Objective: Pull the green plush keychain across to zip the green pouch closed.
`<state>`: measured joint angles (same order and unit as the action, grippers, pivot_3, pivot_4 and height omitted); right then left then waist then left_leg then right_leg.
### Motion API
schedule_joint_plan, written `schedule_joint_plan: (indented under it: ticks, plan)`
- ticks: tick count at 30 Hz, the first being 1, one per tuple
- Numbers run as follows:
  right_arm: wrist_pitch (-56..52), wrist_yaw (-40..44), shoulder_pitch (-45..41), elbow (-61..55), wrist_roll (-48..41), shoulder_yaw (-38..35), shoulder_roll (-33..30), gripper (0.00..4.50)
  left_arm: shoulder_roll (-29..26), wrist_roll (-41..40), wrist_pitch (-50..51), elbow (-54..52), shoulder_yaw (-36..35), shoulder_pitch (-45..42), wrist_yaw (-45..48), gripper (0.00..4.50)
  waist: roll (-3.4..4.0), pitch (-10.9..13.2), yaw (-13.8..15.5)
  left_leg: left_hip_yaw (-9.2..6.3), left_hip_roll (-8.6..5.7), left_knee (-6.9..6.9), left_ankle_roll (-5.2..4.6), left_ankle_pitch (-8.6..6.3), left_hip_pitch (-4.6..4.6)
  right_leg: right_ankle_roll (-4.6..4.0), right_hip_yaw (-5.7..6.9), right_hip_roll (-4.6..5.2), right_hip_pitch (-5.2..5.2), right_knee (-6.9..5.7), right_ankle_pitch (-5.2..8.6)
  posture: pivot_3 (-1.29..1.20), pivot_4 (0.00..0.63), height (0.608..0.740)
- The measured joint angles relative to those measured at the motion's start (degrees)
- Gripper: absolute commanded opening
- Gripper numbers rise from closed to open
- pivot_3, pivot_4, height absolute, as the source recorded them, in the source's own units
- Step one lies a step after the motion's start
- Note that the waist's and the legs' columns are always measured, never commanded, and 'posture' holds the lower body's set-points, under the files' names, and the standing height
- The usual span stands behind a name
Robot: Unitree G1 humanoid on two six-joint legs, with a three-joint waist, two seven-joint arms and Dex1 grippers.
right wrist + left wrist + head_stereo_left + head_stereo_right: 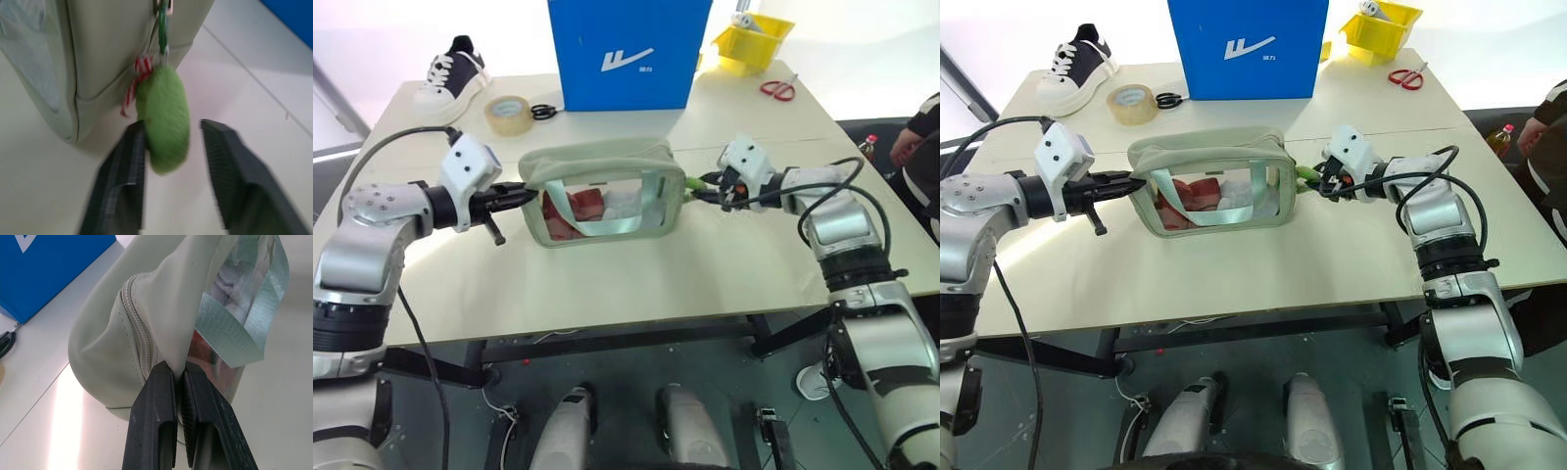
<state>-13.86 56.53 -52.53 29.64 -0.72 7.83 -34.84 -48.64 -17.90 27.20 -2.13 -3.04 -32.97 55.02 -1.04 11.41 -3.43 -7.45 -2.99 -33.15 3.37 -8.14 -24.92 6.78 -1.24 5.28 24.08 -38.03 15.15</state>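
The right gripper (171, 142) sits at the pouch's right end with its two fingers standing apart, the green plush keychain (164, 120) hanging between them: it brushes one finger, with a gap to the other, so it is not pinched. Just beyond those fingertips the keychain's clip runs up to the end wall of the green pouch (602, 191), which stands upright on the table (636, 284) between the two arms. At the pouch's far end from that gripper, the left gripper (514, 196) is closed tight on a fold of the pouch's fabric beside the zipper seam, steadying it. With the charm at the right end and the top looking closed in the head views, the zip seems largely drawn, though I cannot confirm the last stretch. Behind the pouch stands the blue box (626, 49).
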Motion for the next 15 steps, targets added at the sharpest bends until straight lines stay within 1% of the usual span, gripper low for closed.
schedule_joint_plan:
  ticks: [1,6,10,15]
  plan:
    - [0.1,-0.1,-0.1,0.0,0.0,-0.1,0.0,0.03,0.0,0.0,0.0,0.0,0.0,0.0,0.0,0.0,0.0,0.0,0.0,0.0,0.0,0.0,0.0,0.0,0.0,0.0,0.0,0.0,0.0,0.0,0.0,0.0,0.15,0.74]
    - [2.2,-1.9,-0.6,2.5,0.9,-0.1,0.0,0.03,0.0,0.0,0.0,0.0,0.0,0.0,0.0,0.0,0.0,0.0,0.0,0.0,0.0,0.0,0.0,0.0,0.0,0.0,0.0,0.0,0.0,0.0,0.0,0.0,0.15,0.74]
    - [6.2,-5.1,0.1,4.3,4.2,1.1,0.1,0.03,0.0,-0.1,0.0,0.0,0.0,0.0,0.0,0.0,-0.01,0.0,0.0,0.0,0.0,0.0,0.0,0.0,0.0,0.0,0.0,0.0,0.0,0.0,0.0,0.0,0.15,0.74]
    - [8.8,-6.4,8.5,3.1,6.7,5.3,3.6,0.03,0.0,-0.1,0.0,0.0,0.0,0.0,0.1,0.0,-0.09,-0.1,0.0,0.0,0.01,0.0,0.0,0.0,0.05,0.0,0.0,-0.02,-0.05,-0.01,0.0,0.0,0.15,0.74]
